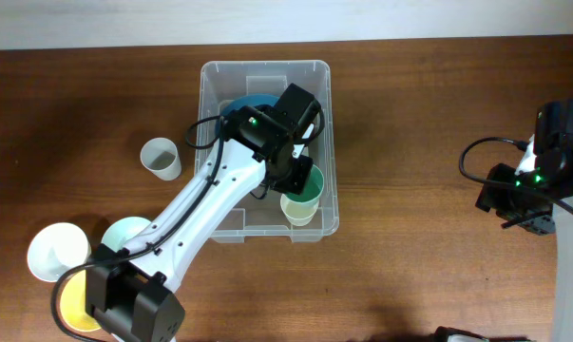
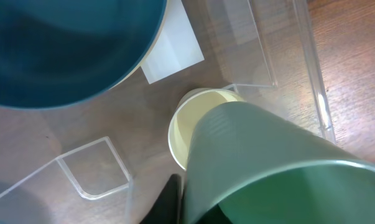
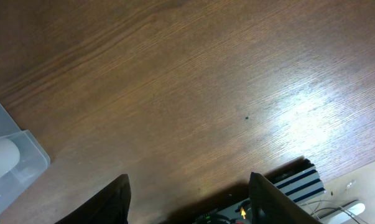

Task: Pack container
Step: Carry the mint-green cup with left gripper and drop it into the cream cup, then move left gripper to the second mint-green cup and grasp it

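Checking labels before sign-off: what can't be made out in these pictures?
Blue bowl: overhead, left arm covers most of it.
Left gripper: left wrist, the held green cup hides its fingers.
Yellow bowl: overhead, arm base overlaps it.
Container: right wrist, cut off by the left edge.

Clear container (image 1: 231, 224), upright, table centre
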`<state>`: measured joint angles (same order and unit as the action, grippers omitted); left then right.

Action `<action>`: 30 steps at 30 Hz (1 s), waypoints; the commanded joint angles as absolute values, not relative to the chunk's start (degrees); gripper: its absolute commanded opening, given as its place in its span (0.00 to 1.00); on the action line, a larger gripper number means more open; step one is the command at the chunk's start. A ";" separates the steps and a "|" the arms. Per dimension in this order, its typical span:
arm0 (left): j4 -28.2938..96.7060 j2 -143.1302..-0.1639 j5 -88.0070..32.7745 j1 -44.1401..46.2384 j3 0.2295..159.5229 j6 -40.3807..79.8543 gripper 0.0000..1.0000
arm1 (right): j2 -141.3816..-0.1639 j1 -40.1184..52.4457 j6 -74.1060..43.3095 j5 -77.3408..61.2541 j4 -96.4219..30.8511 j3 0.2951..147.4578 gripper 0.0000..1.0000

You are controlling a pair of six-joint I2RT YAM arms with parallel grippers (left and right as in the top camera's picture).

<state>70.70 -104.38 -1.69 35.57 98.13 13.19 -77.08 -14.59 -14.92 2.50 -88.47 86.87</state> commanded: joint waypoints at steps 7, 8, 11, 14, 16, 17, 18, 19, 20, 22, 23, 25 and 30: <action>71.22 -104.07 -1.13 35.22 98.41 13.21 0.50 | -76.27 -14.66 -14.79 3.27 -88.66 86.78 0.57; 71.70 -103.77 -0.32 34.68 99.11 13.21 0.50 | -76.27 -14.66 -14.79 3.27 -88.66 86.78 0.57; 73.60 -101.84 3.64 30.85 102.67 13.23 0.51 | -76.27 -14.66 -14.79 3.27 -88.66 86.78 0.57; 74.87 -98.50 5.72 23.55 106.50 13.23 0.56 | -76.27 -14.66 -14.79 3.27 -88.64 86.78 0.57; 74.59 -95.90 5.61 16.36 107.70 13.26 0.65 | -76.27 -14.66 -14.79 3.27 -88.64 86.78 0.57; 74.26 -94.98 5.63 13.02 107.72 13.26 0.67 | -76.27 -14.66 -14.79 3.27 -88.64 86.78 0.57; 74.19 -94.41 5.61 8.95 107.72 13.39 0.67 | -76.27 -14.66 -14.79 3.27 -88.64 86.78 0.57; 74.26 -94.30 5.50 5.65 107.72 14.04 0.70 | -76.27 -14.66 -14.79 3.27 -88.64 86.78 0.57; 74.26 -94.37 4.49 2.48 107.59 14.11 0.72 | -76.27 -14.66 -14.79 3.27 -88.64 86.78 0.57; 73.91 -95.24 0.97 -3.49 106.50 14.11 0.72 | -76.27 -14.66 -14.81 3.25 -88.64 86.78 0.57; 73.69 -95.90 -0.73 -5.85 105.67 14.11 0.73 | -76.27 -14.66 -14.81 3.25 -88.62 86.78 0.57; 73.30 -97.73 -3.88 -9.58 103.59 14.09 0.72 | -76.27 -14.66 -14.81 3.25 -88.64 86.78 0.57; 70.15 -104.38 -5.63 -12.16 98.78 13.96 0.72 | -76.27 -14.66 -14.81 3.25 -88.64 86.78 0.57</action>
